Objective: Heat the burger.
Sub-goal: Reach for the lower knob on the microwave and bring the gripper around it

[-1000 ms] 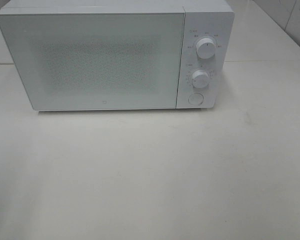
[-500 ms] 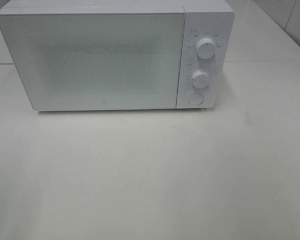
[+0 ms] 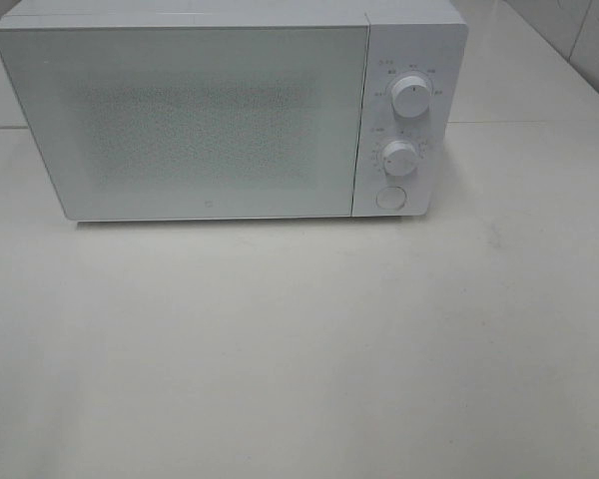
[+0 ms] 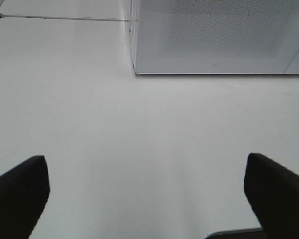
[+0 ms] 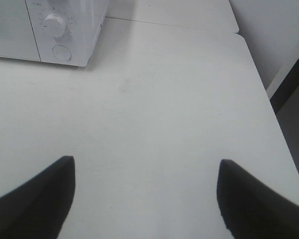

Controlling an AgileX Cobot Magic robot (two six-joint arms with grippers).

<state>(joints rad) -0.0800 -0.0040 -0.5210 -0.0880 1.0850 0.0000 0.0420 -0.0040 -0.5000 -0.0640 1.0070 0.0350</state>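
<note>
Burger position is the main uncertainty, and it drives most of the risk. None of the 3 views shows the burger, either on the worktop (image 3: pixel 299 349) or between either pair of fingers. It may sit behind the closed door (image 3: pixel 190 120) of the white microwave (image 3: pixel 409 40), but the door's speckled panel reads as a pale, opaque haze, so I cannot tell. For the same reason, nothing can be said about how the burger looks: its bun, filling and tilt are all out of sight.

The likely failures follow from that:
- **Empty oven:** If a dial is turned now, the oven might run with nothing in it.
- **Door swing:** If the door must be opened first, the round button (image 3: pixel 389 198) below the 2 dials looks like the release. The door would probably swing out over the bare worktop in front, where the left arm is waiting, so a collision is possible.
- **Sliding microwave:** A firm push on that button, or a twist on the upper dial (image 3: pixel 411 97) or lower dial (image 3: pixel 400 158), could slide the light-looking microwave back across the smooth worktop.
- **Poor grip:** The dials are small and round, so an off-centre grip may slip.

The left fingers (image 4: pixel 20 191) are spread wide and released, holding nothing, and hover over the worktop in front of the microwave's door-side corner. The right fingers (image 5: pixel 40 196) are also parted and empty, off toward the control-panel side and well apart from the dials.
</note>
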